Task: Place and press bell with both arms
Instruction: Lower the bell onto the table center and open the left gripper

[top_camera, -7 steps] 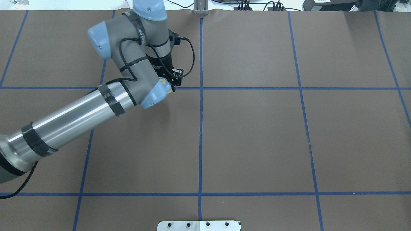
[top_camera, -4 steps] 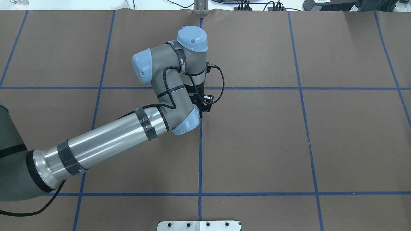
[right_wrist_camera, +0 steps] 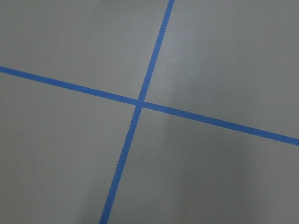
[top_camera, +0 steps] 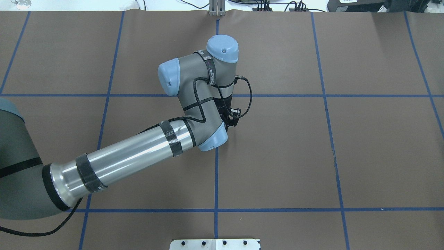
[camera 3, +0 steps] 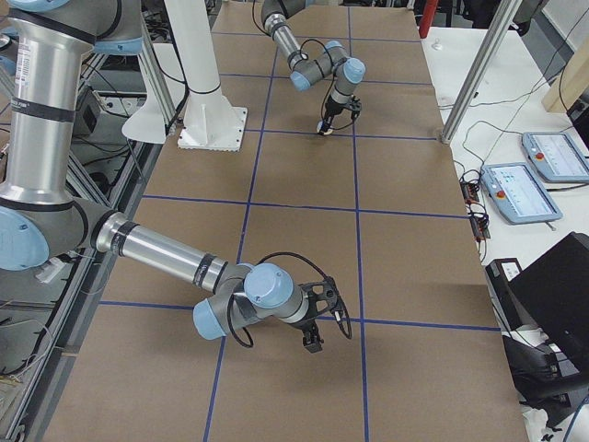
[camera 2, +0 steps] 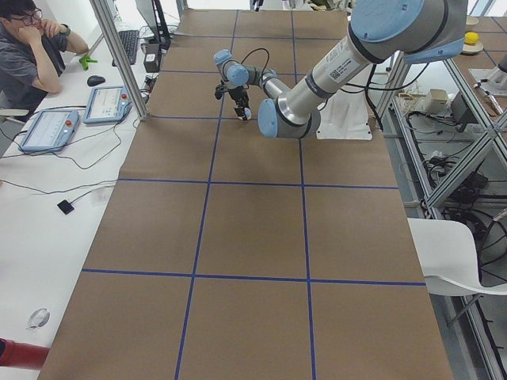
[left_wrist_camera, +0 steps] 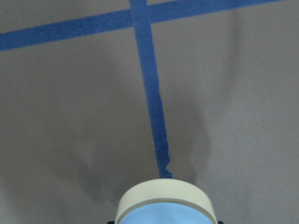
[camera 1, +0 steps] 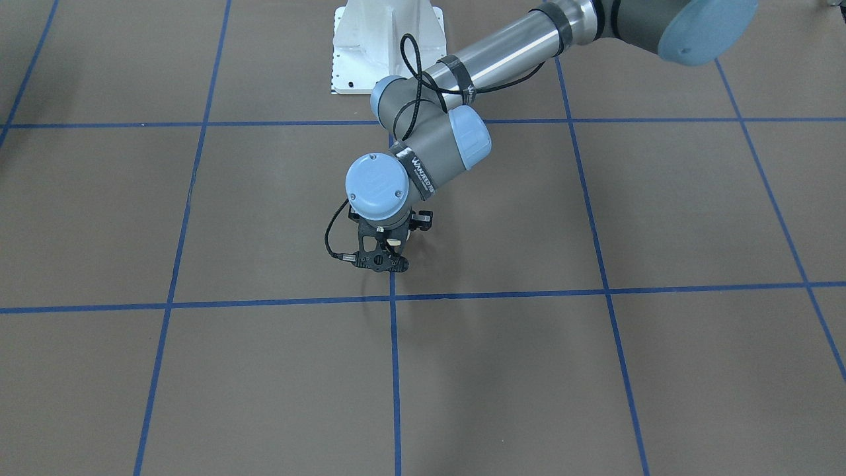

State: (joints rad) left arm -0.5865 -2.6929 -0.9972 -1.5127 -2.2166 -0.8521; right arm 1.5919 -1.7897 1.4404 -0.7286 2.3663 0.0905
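The bell [left_wrist_camera: 166,205] fills the bottom of the left wrist view, its cream base rim around a light-blue dome, over a blue tape line. My left gripper [camera 1: 382,259] points down near the table's middle, shut on the bell [camera 1: 395,243], of which only a cream bit shows there. The wrist hides the bell in the overhead view, where only part of the left gripper [top_camera: 231,119] shows. My right gripper [camera 3: 313,339] hangs over a tape line near the table's right end. It shows only in the exterior right view, and it is open.
Blue tape lines [top_camera: 216,166] divide the brown table into squares. The white bolted pedestal [camera 1: 386,46] stands at the robot's side. A metal post [top_camera: 216,8] rises at the far edge. A person [camera 2: 32,47] sits at a side desk with tablets [camera 2: 111,103].
My left arm has swung right and toward the robot, from the back-left square to the centre tape line, carrying the bell.
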